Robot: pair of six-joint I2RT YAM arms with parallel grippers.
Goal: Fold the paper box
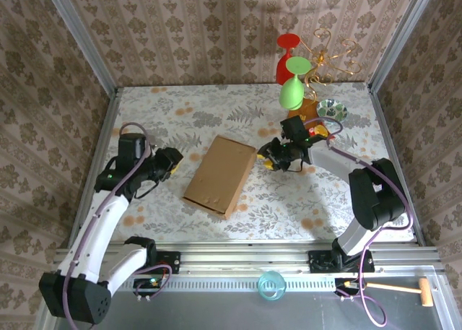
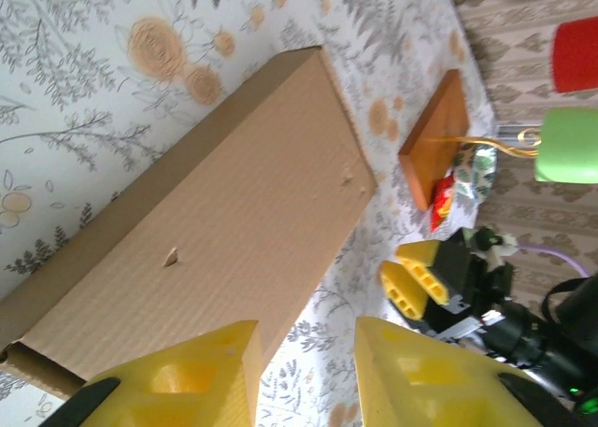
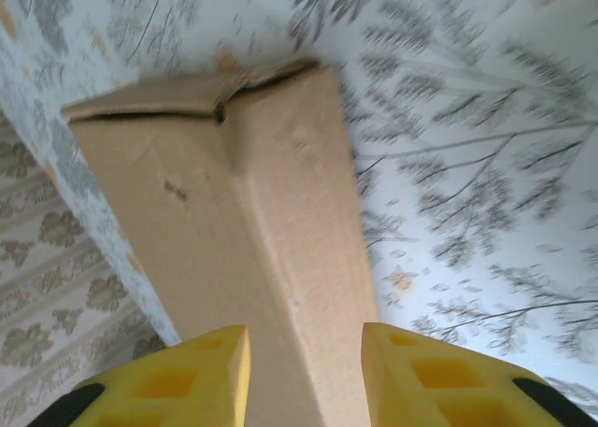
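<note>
The paper box, folded shut into a shallow rectangular slab, is lying flat at the middle of the floral-printed table. Its long axis is running near to far, with the far end leaning slightly toward the right arm. Its plain light-brown corrugated lid is showing fine ribbing and two small nicks in the left wrist view. In the right wrist view one end flap is gaping a little along its seam. The left gripper is standing just beside the box's left long edge, its yellow jaws parted around nothing. The right gripper is hovering near the far right corner, its jaws likewise spread and empty.
</note>
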